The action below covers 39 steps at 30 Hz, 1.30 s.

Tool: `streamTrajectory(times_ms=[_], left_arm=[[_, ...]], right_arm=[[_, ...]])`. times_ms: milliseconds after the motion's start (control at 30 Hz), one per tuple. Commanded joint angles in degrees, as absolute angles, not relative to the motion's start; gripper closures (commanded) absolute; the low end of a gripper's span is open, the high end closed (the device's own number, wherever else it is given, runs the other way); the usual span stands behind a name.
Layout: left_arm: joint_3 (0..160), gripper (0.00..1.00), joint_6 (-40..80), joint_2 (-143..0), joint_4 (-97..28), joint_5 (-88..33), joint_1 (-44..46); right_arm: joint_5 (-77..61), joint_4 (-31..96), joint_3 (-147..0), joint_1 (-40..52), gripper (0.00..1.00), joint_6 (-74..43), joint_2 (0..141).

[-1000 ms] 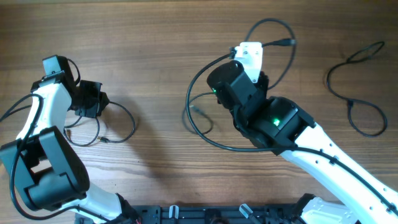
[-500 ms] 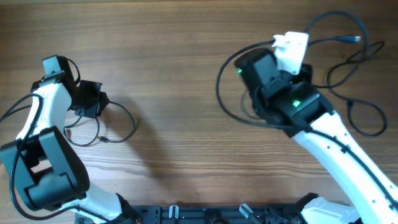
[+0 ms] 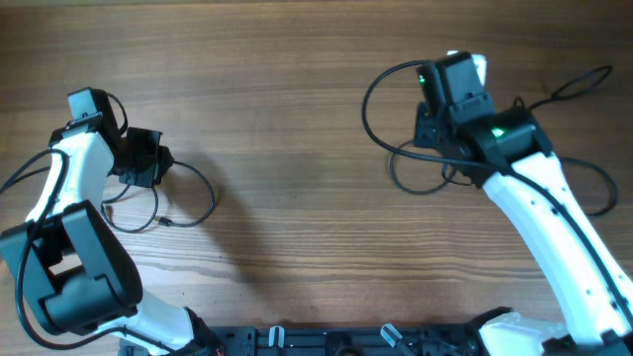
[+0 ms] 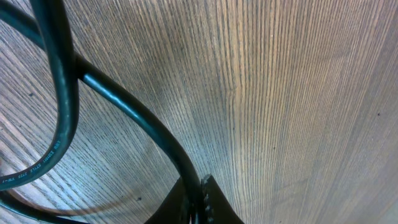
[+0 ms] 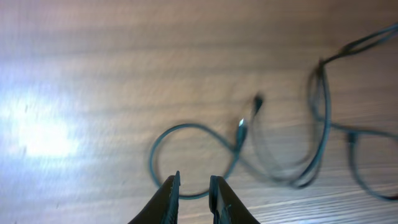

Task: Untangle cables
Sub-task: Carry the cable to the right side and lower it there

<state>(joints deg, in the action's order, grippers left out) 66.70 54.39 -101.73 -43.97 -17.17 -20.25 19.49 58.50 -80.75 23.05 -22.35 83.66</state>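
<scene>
Thin black cables lie in three places on the wood table (image 3: pixel 287 119). One small loop (image 3: pixel 212 198) sits at the left, and my left gripper (image 4: pixel 200 202) is shut on that cable (image 4: pixel 124 106) close to the wood. A second cable (image 3: pixel 368 94) loops around my right arm (image 3: pixel 514 168). A third cable (image 3: pixel 579 178) lies at the far right. My right gripper (image 5: pixel 194 186) hovers with its jaws slightly apart and nothing between them. Below it a blurred loop (image 5: pixel 152 162) and two plug ends (image 5: pixel 241 130) rest on the table.
The left arm's base (image 3: pixel 79 277) fills the lower left corner. A dark rail (image 3: pixel 326 341) runs along the table's front edge. In the right wrist view the far-right cable (image 5: pixel 323 106) crosses close to the loop under the gripper.
My right arm has swung to the right, carrying its cable towards the far-right one. Its jaws have parted and the cable now lies on the table. The left arm has not moved.
</scene>
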Motion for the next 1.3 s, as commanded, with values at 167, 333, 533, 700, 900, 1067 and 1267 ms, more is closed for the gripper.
streamTrajectory(times_ms=[167, 333, 533, 700, 900, 1067, 1267], left_arm=[[66.2, 0.91, 54.9, -102.2, -44.0, -16.4, -20.0], [66.2, 0.91, 54.9, -102.2, -44.0, -16.4, -20.0], [66.2, 0.90, 54.9, -102.2, -44.0, -16.4, -20.0], [66.2, 0.90, 54.9, -102.2, -44.0, -16.4, -20.0], [66.2, 0.90, 54.9, -102.2, -44.0, -16.4, -20.0], [66.2, 0.90, 54.9, -102.2, -44.0, -16.4, -20.0], [66.2, 0.89, 54.9, -102.2, -44.0, -16.4, -20.0]], right_arm=[[13.4, 62.1, -81.0, 22.9, 0.62, -21.0, 95.3], [11.7, 63.2, -81.0, 22.9, 0.34, -21.0, 102.1], [10.3, 62.9, -81.0, 22.9, 0.22, -20.8, 108.6], [9.4, 60.2, -81.0, 22.9, 0.25, -21.1, 112.8], [-0.7, 56.0, -81.0, 22.9, 0.48, -21.0, 115.0], [-0.8, 55.3, -81.0, 22.9, 0.55, -21.0, 115.0], [-0.7, 54.8, -80.9, 22.9, 0.80, -21.0, 115.0]])
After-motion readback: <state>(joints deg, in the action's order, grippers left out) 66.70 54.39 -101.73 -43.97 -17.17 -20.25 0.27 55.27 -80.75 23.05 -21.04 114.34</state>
